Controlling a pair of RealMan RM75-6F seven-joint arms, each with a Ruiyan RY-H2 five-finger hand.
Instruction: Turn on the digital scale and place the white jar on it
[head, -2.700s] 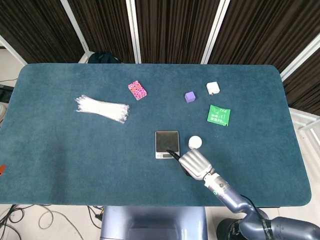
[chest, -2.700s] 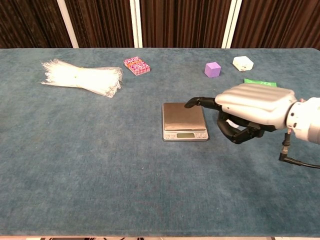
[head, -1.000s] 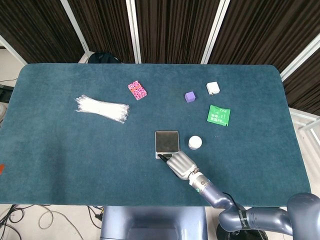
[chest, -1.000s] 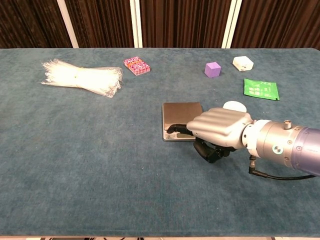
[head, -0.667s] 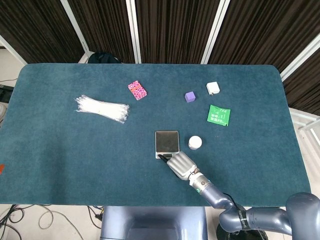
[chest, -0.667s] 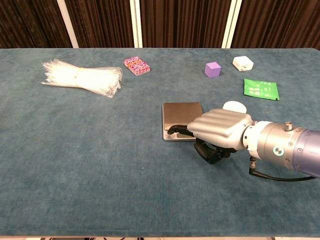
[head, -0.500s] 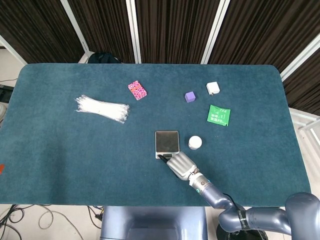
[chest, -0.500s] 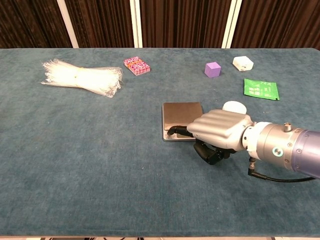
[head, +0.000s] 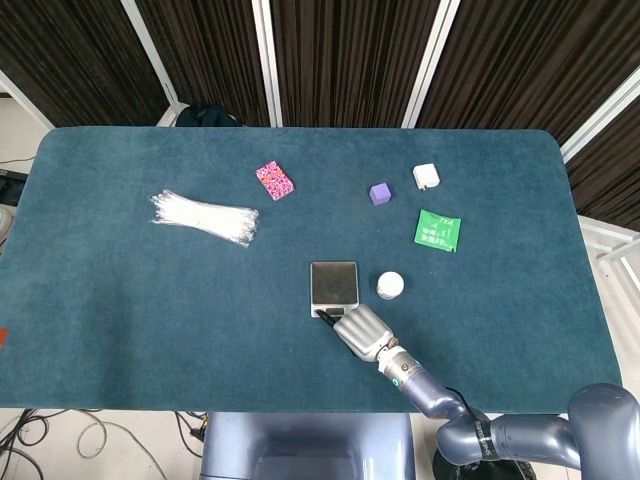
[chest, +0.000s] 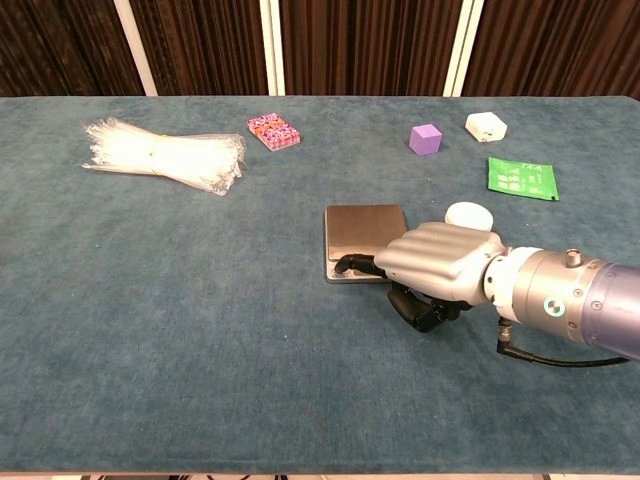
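Note:
The digital scale (head: 333, 283) (chest: 365, 230) lies flat near the middle of the table, its silver platter bare. The white jar (head: 390, 286) (chest: 468, 214) stands just right of the scale, half hidden behind my right hand in the chest view. My right hand (head: 362, 331) (chest: 440, 260) sits low at the scale's front right corner. One dark fingertip (chest: 345, 263) stretches out and touches the scale's front control strip; the other fingers are curled under the palm and hold nothing. The display is hidden by the hand in the chest view only. My left hand shows in neither view.
A bundle of white zip ties (head: 205, 217) (chest: 165, 155) lies at the left. Further back are a pink patterned card (head: 274, 180), a purple cube (head: 379, 193), a small white box (head: 426, 176) and a green packet (head: 438, 230).
My right hand came down and left from beside the scale, bringing its outstretched finger onto the front strip. Over the last second it has barely shifted. The jar has not moved.

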